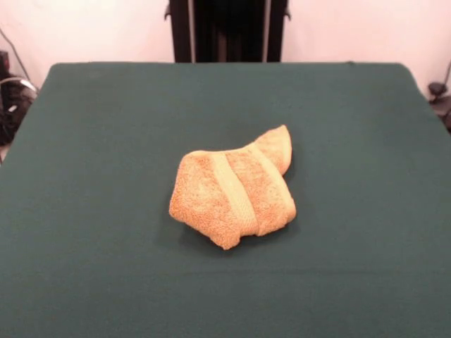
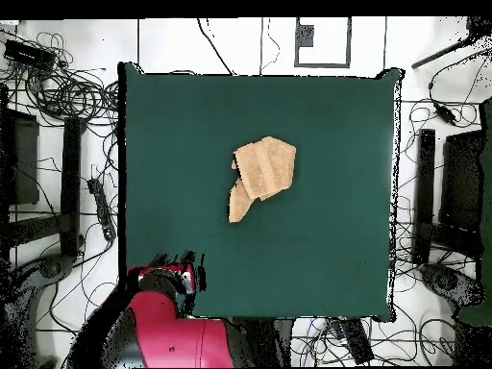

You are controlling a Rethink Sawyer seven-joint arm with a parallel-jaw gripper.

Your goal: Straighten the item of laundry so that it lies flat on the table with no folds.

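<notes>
You've got the towel [image 1: 232,198] still bunched in folds mid-table [image 1: 106,141]; all straightening remains. The gripper is at the table edge and empty; whether it's open or closed is unknown.

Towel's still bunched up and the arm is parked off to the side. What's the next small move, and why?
Probably bring the arm from the table edge over the towel, aiming for the corner flap that sticks out. The towel lies folded over itself mid-table, and that flap looks like the easiest layer to pinch and pull outward.
</notes>
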